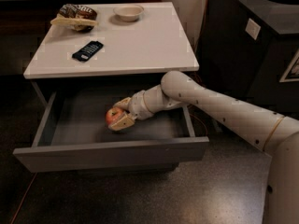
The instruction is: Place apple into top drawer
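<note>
Gripper (118, 114) holding the apple (112, 116) inside the open top drawer (112, 154).
Its two fingers are closed around the one apple, above the grey drawer bottom. Behind and above the gripper is a white tabletop (140, 41) with one white bowl (128, 12), one black snack bar and one snack bag (74, 17). In front of it is dark speckled floor (187, 195), and to its right one black cabinet (252, 45).

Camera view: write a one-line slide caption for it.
The arm's pincer, shut on the apple, holds it inside the open top drawer beneath the white table.
</note>
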